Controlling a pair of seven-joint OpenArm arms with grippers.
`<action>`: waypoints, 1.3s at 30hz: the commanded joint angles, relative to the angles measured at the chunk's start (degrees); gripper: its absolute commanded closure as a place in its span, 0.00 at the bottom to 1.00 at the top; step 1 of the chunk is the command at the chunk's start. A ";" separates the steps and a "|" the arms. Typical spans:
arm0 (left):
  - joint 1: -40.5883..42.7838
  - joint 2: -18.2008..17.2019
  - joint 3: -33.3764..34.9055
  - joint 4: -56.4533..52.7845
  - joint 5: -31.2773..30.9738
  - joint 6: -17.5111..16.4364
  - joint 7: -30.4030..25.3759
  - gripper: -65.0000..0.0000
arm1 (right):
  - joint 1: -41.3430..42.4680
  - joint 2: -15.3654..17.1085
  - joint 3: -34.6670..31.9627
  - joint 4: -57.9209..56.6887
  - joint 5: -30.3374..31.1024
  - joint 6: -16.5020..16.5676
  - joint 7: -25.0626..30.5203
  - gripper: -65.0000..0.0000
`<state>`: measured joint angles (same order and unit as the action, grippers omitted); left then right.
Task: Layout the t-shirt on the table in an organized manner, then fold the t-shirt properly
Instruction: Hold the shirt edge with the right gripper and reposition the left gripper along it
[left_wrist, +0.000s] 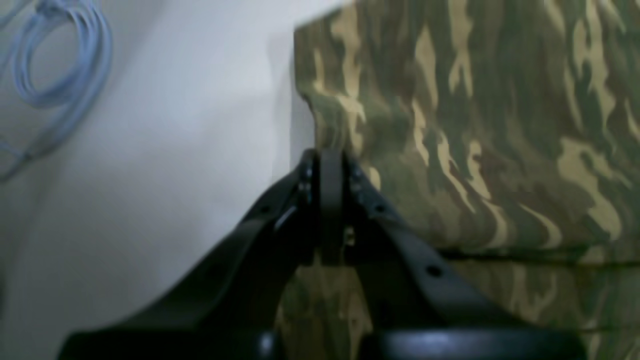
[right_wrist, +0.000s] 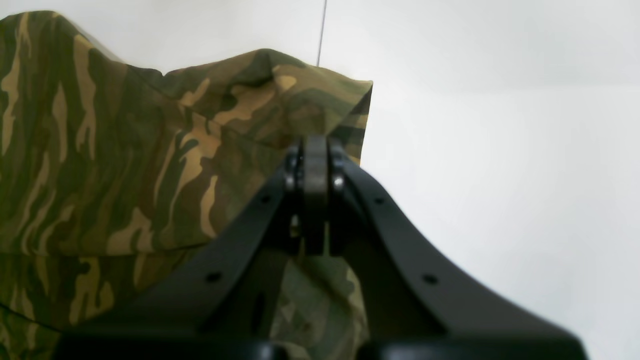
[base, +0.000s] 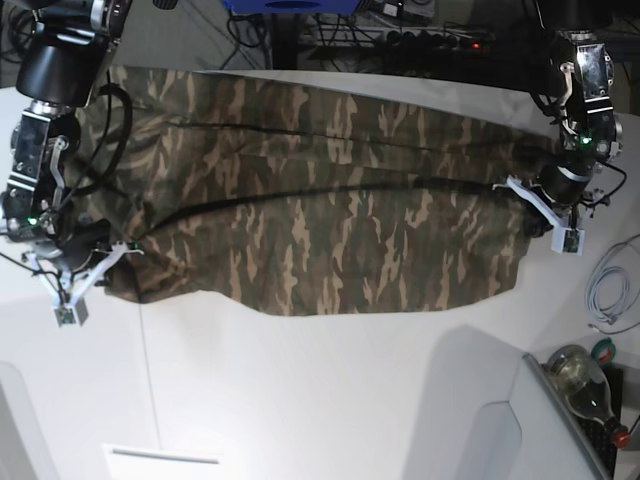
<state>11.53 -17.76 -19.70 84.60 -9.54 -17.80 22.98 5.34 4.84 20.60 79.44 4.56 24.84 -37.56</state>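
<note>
The camouflage t-shirt (base: 320, 210) lies stretched sideways across the white table (base: 300, 380), pulled between my two arms. My left gripper (base: 522, 195), on the right in the base view, is shut on the shirt's edge. The left wrist view shows its fingertips (left_wrist: 330, 162) pinching the t-shirt (left_wrist: 475, 125) where the cloth meets the table (left_wrist: 175, 150). At the left of the base view my right gripper (base: 118, 255) is shut on the opposite end. Its closed tips (right_wrist: 315, 147) hold a corner of the t-shirt (right_wrist: 125, 150), which lifts a little off the table (right_wrist: 500, 150).
A coil of light blue cable (left_wrist: 60, 60) lies on the table right of the shirt, the cable (base: 610, 290) also showing in the base view. A bottle (base: 585, 375) stands at the lower right. A thin dark seam (right_wrist: 322, 30) crosses the tabletop. Cables and gear crowd the back edge.
</note>
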 joint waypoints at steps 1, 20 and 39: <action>-0.50 -0.92 -0.38 2.83 -0.53 0.53 -1.58 1.00 | 1.12 0.57 -0.07 0.96 0.59 -0.09 1.21 0.99; 8.21 -0.22 -0.30 2.83 -0.44 0.53 -1.58 1.00 | 0.94 0.57 -0.07 0.78 0.50 -0.09 1.21 0.99; 9.26 0.13 -5.22 -0.33 -0.44 0.53 -1.58 0.35 | 0.06 0.57 0.02 0.78 0.50 -0.09 1.21 0.99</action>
<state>20.88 -16.47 -24.29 83.29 -9.78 -17.65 22.33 4.25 4.84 20.51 79.37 4.45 24.84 -37.54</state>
